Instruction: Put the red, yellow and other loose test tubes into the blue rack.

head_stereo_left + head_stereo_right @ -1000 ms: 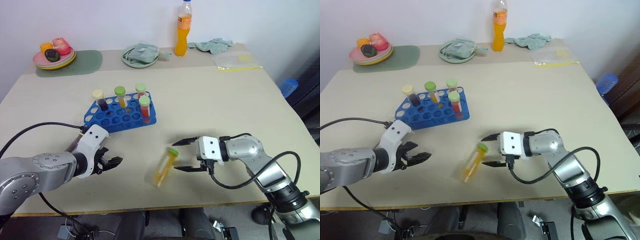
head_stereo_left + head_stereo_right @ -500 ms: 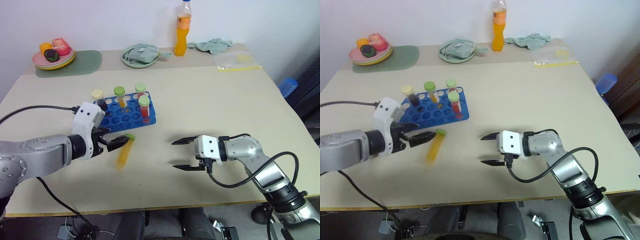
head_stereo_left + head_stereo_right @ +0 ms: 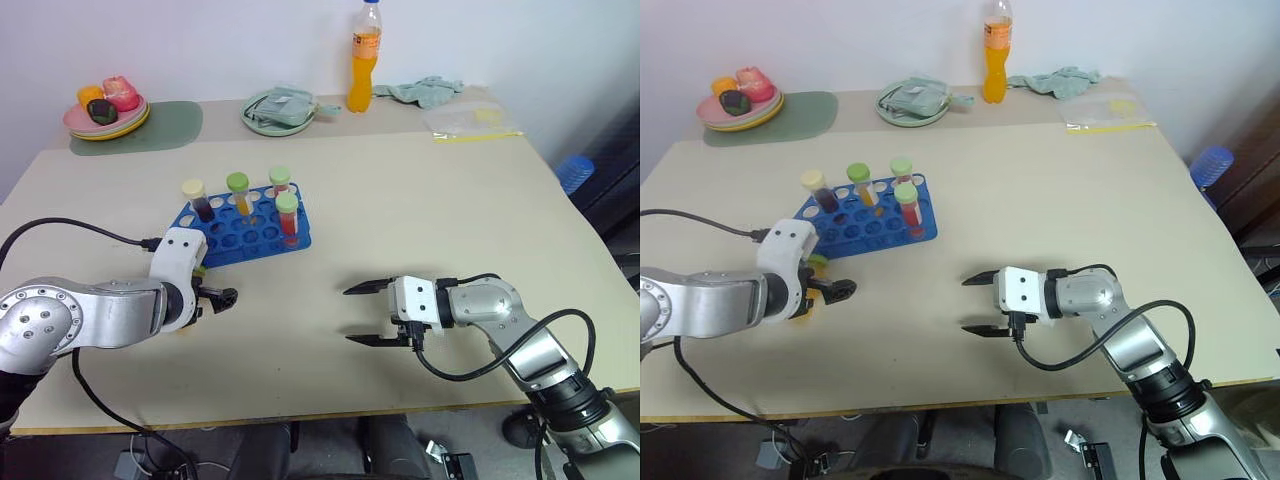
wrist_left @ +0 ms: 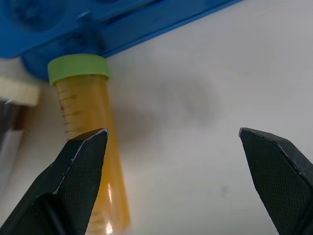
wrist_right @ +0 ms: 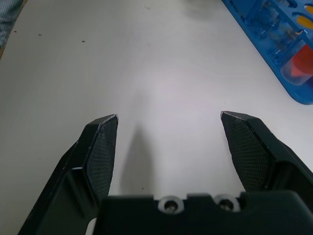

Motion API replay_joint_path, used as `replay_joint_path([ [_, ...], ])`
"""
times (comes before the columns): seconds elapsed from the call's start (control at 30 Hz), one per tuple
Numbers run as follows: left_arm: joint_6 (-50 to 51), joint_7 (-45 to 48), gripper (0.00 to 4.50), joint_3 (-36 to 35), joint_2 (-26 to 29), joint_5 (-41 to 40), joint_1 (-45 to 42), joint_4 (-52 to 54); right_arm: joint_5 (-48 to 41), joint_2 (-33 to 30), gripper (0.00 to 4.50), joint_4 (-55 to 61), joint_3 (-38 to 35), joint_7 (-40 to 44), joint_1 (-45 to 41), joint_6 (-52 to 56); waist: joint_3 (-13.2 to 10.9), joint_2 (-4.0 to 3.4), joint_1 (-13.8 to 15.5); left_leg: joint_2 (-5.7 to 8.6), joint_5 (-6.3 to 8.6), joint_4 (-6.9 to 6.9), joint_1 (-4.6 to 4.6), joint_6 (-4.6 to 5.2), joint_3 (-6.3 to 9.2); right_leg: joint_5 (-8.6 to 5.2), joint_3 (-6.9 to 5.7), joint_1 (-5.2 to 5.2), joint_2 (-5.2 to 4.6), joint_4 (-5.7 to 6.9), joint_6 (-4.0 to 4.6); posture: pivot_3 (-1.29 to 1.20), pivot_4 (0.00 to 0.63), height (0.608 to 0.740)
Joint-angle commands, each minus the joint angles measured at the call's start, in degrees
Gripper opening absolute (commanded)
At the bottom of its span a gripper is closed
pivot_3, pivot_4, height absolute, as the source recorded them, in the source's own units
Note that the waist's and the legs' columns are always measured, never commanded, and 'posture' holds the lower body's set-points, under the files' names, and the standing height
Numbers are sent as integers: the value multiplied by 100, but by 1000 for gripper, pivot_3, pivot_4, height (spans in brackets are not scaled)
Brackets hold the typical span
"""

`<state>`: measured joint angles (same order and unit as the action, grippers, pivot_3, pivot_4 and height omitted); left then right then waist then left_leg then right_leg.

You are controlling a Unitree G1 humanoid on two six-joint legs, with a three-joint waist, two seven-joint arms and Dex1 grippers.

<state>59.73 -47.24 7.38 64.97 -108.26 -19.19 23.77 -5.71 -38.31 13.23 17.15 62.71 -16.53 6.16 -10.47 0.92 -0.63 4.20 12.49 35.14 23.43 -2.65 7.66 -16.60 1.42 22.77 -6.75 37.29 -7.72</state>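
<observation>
Blue rack (image 3: 243,228) holds four tubes; a yellow tube (image 4: 93,147) lies loose on the counter (image 3: 430,210) beside it, both grippers (image 3: 213,300) (image 3: 362,314) open and empty.

We note a beige table (image 3: 420,190) bearing the blue rack (image 3: 245,232) just beyond the left gripper (image 3: 215,298), a yellow tube (image 4: 90,147) lying by its fingers, and plates (image 3: 105,118), a bottle (image 3: 366,58) and a cloth (image 3: 425,91) farther off.
</observation>
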Motion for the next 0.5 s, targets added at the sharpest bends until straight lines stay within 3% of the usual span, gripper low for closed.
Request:
replay_joint_path([
  [0.03,-137,-96,4427,-104,32,10,-34,-2,14,51,3720,84,-3,-60,0,-93,0,0,0,0,0,0,0,0,0,0,0,0,0,0,0,0,150,740],
  [0.4,-483,-377,4427,-707,637,-361,-28,69,33,67,3720,-25,58,-38,-8,-167,0,0,-4,0,0,-1,0,0,-1,0,0,1,2,0,0,0,150,740],
  [0.5,-661,-531,4427,-814,531,-473,183,42,33,91,3720,-86,84,-9,-53,-199,0,0,-3,-1,0,-1,0,0,-2,0,1,0,0,0,0,0,150,740],
])
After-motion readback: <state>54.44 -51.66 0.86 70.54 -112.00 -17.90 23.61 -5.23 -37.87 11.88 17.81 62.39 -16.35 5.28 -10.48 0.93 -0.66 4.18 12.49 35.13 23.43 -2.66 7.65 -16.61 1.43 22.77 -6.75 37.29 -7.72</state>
